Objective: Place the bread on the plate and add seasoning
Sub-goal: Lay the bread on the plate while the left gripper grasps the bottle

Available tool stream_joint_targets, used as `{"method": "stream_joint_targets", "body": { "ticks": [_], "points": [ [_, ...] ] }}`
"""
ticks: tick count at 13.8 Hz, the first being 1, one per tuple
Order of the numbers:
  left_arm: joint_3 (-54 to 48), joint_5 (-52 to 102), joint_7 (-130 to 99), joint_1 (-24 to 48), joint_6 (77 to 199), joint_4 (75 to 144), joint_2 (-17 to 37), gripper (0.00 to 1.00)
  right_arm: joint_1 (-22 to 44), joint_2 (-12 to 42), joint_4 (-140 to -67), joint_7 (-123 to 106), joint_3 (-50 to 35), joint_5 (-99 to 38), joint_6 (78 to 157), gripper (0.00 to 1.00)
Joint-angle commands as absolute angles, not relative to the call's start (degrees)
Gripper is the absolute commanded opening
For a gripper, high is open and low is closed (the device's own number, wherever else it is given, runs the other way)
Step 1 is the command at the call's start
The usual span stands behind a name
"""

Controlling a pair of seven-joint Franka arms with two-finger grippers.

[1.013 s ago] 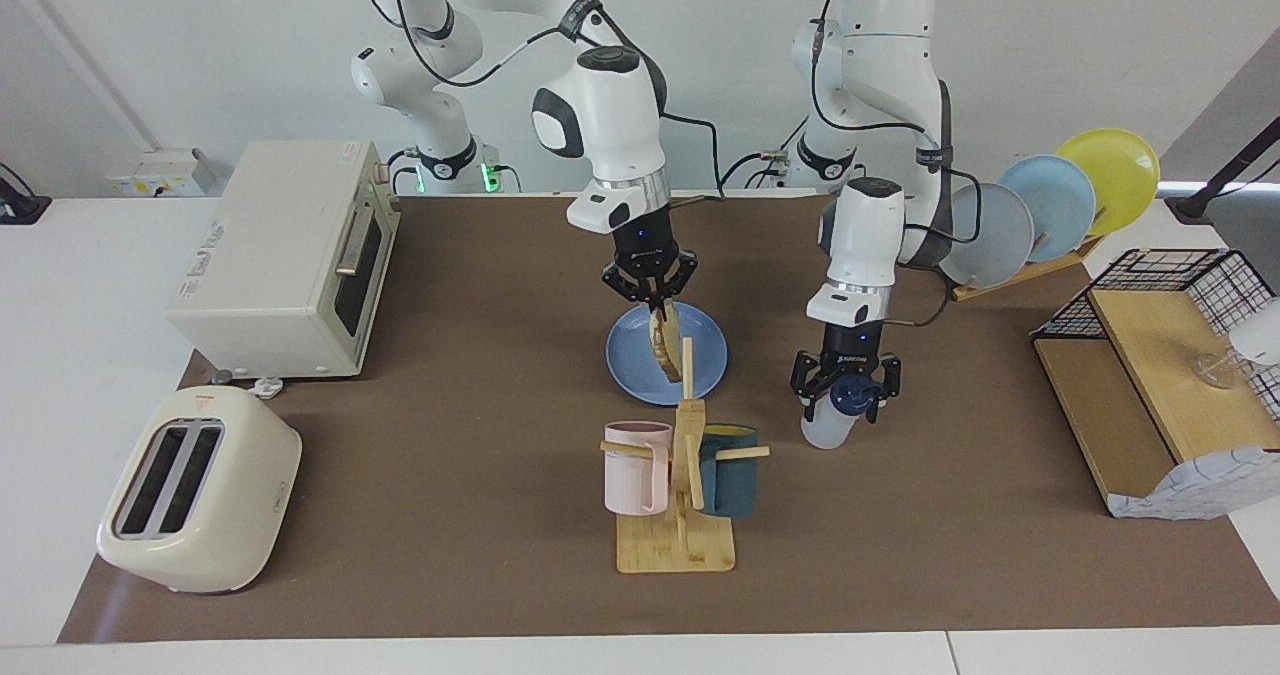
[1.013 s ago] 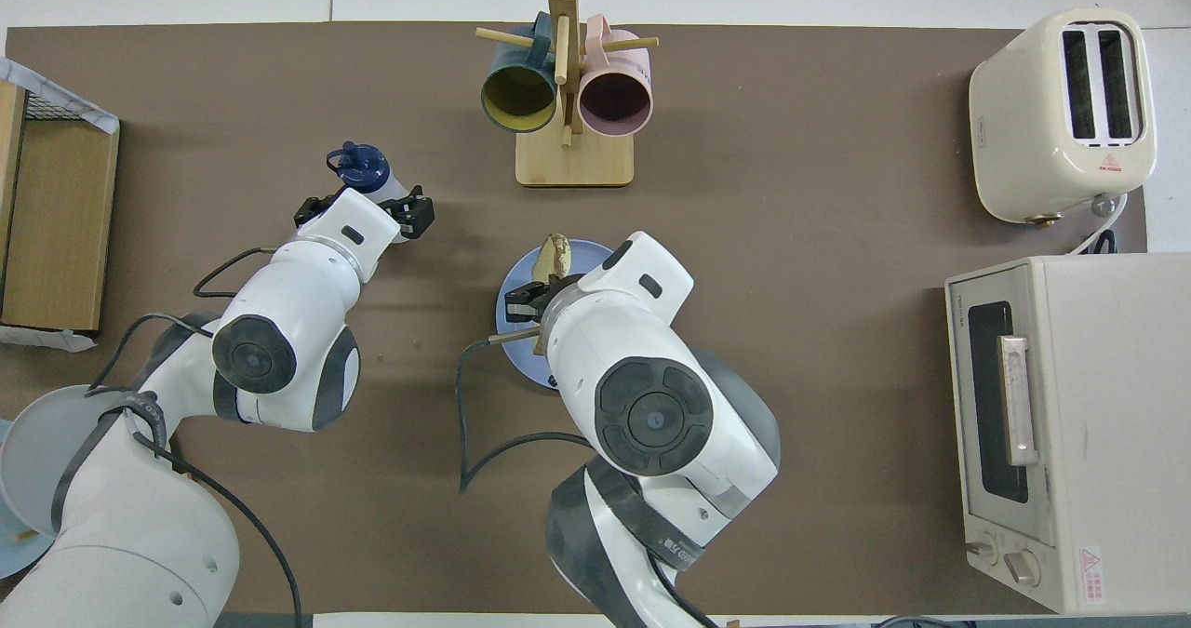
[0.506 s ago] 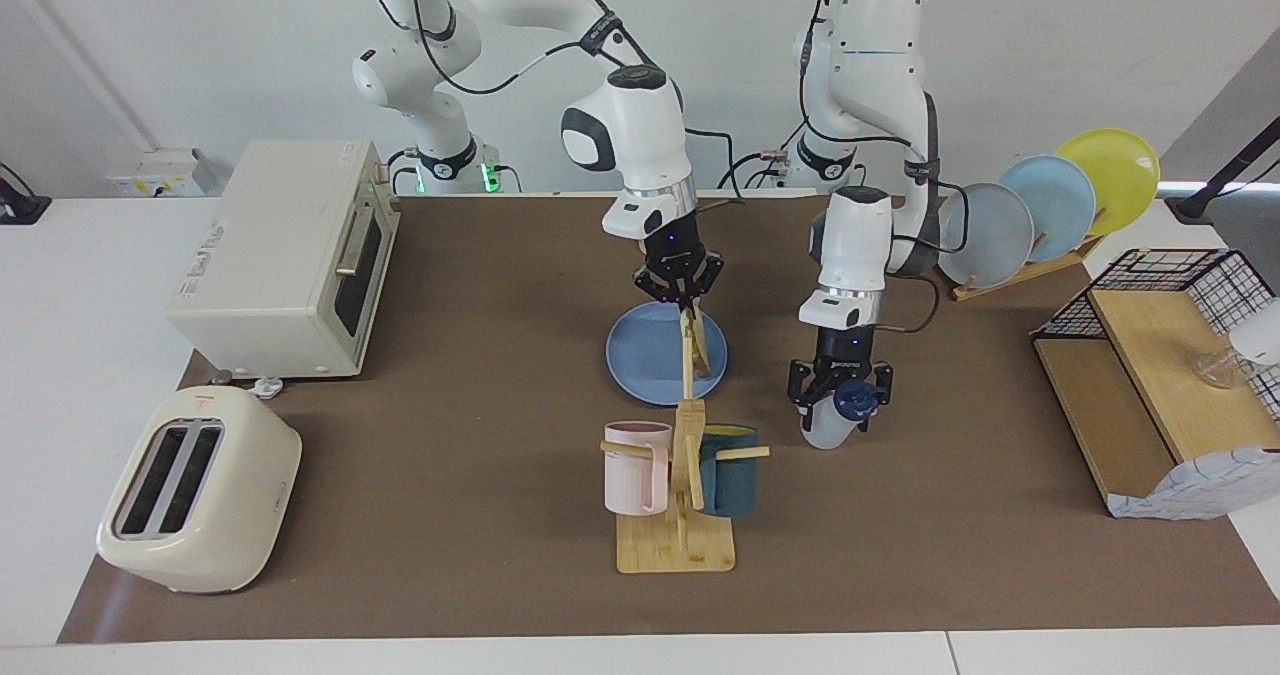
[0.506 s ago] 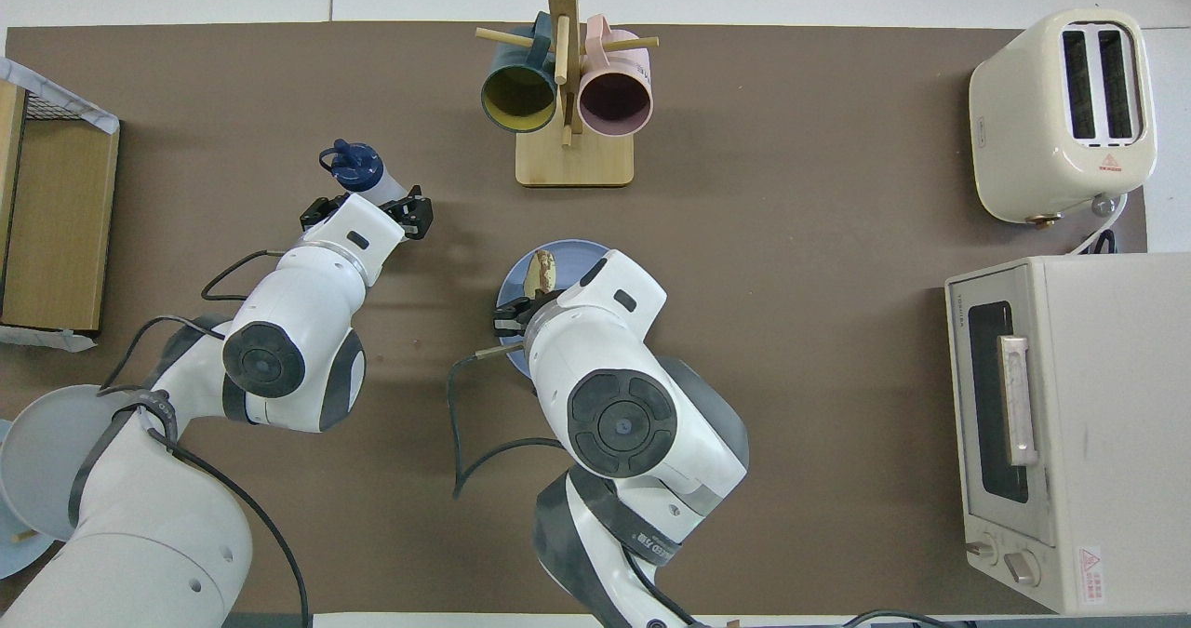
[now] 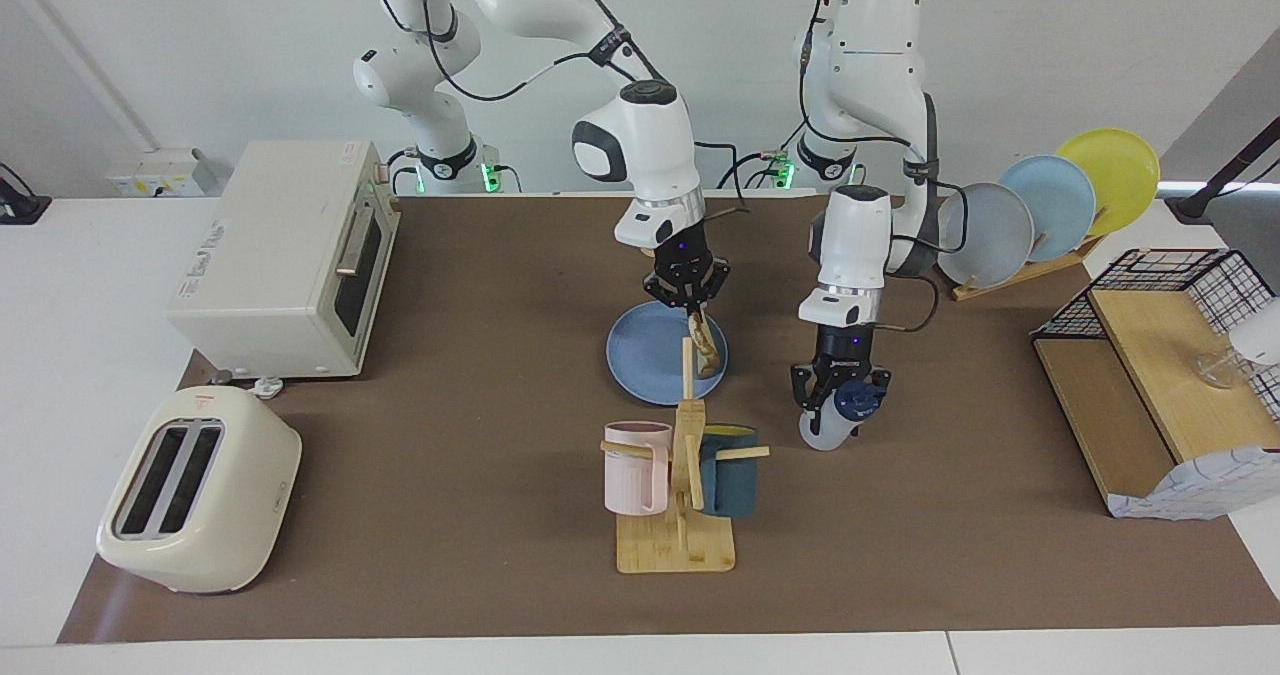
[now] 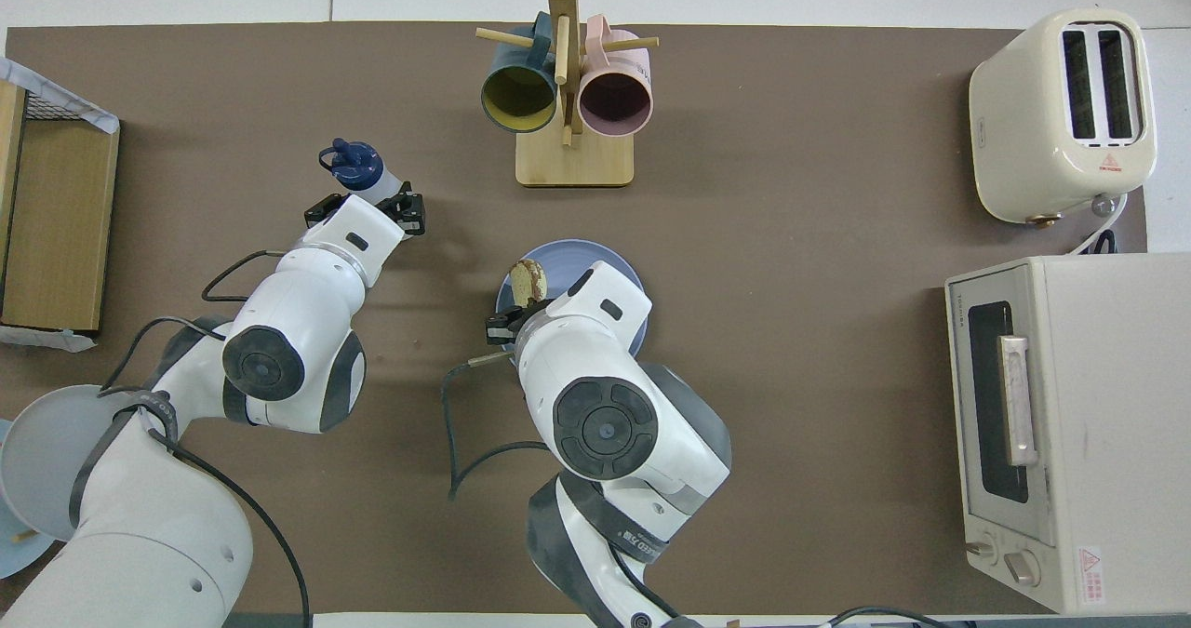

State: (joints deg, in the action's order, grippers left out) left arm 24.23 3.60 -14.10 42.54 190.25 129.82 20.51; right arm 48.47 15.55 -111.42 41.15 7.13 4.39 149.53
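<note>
So the left gripper is closing in on the seasoning while the bread hangs over the plate

Okay, what we're seeing change over the last second: the left gripper (image 5: 838, 407) has gone from wide apart around the seasoning (image 5: 832, 421) to much narrower, its fingers right at the bottle's neck under the navy cap. We can't quite tell if it's fully clamped or just about there, but it looks like a grab in progress. The bottle stands on the table (image 5: 480, 355), beside the plate (image 5: 640, 360) toward the left arm's end.

Meanwhile the right gripper (image 5: 688, 300) has its fingers together on the top edge of the bread (image 5: 703, 343), and it has lowered the slice a little over the plate's rim nearest the seasoning. The bread hangs on edge, not lying flat yet.

We reckon that means step one is nearly done but not finished: the slice needs laying down and letting go. The seasoning step is being lined up in parallel.
</note>
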Motion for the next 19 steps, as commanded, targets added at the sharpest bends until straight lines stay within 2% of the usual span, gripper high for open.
{"method": "stream_joint_targets", "body": {
  "ticks": [1, 8, 11, 13, 14, 15, 16, 17, 19],
  "points": [
    [25.49, 4.31, -13.89, 43.25, 192.48, 130.43, 20.92, 0.0, 47.99, 15.47, -112.15, 42.45, 7.29, 4.66, 148.02, 0.0],
    [25.49, 3.96, -13.54, 40.44, 191.17, 127.27, 20.39, 0.0, 45.88, 15.21, -112.15, 42.98, 7.47, 4.75, 143.71, 0.0],
    [25.49, 3.78, -13.45, 39.73, 186.96, 124.55, 19.86, 0.0, 45.88, 14.85, -112.15, 45.95, 7.47, 4.75, 142.83, 0.0],
    [25.23, 3.78, -13.36, 38.77, 183.53, 122.27, 19.86, 0.0, 45.88, 14.77, -112.15, 48.33, 7.38, 4.75, 142.12, 0.04],
    [25.14, 3.69, -13.36, 38.41, 181.51, 120.86, 19.86, 0.0, 45.88, 14.68, -112.24, 49.04, 7.38, 4.75, 141.95, 0.13],
    [25.14, 3.69, -13.19, 38.15, 179.41, 119.2, 19.86, 0.0, 45.79, 14.68, -112.5, 49.3, 7.38, 4.75, 141.86, 0.35],
    [25.05, 3.69, -12.92, 37.97, 176.6, 117.18, 19.95, 0.0, 45.7, 14.5, -112.76, 49.31, 7.38, 4.75, 141.68, 0.61],
    [24.96, 3.69, -12.57, 37.53, 173.88, 115.51, 19.95, 0.0, 45.62, 14.41, -112.76, 49.22, 7.38, 4.75, 141.59, 1.0],
    [24.96, 3.52, -10.73, 37.27, 170.96, 113.56, 19.95, 0.0, 45.35, 14.5, -112.76, 49.04, 7.38, 4.75, 141.5, 1.0]
  ]
}}
